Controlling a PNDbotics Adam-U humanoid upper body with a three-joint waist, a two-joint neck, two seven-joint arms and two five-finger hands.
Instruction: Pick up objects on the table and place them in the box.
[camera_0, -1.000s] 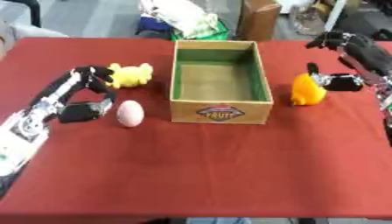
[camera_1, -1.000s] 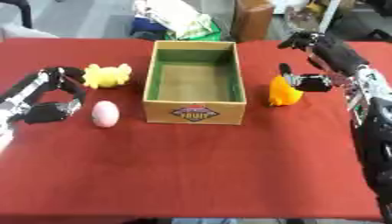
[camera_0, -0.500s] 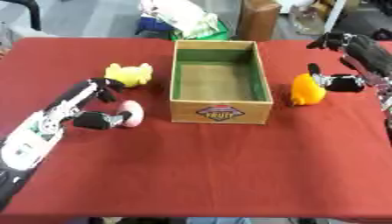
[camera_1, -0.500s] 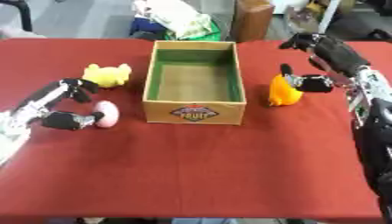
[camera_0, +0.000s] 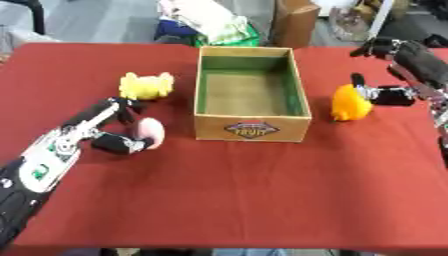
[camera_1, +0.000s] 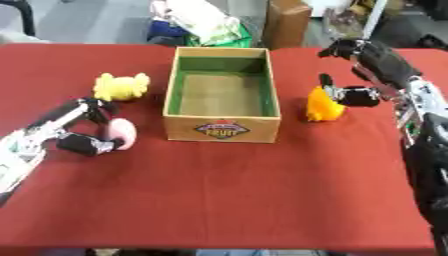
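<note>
Pink egg (camera_0: 149, 131) sits pinched in the left robot hand (camera_0: 103, 131), beside the box (camera_0: 251, 93).

Table: you see a table (camera_0: 262, 200) with a red cloth, filling most of the view.
Box: your open cardboard box (camera_0: 252, 93) stands on the cloth, near the middle, green inside.
Yellow toy: a soft yellow toy (camera_0: 145, 85) lies left of the box.
Pink egg: a pink egg (camera_0: 150, 132) rests near the box's front left corner.
Orange toy: an orange toy (camera_0: 350, 104) sits right of the box.
</note>
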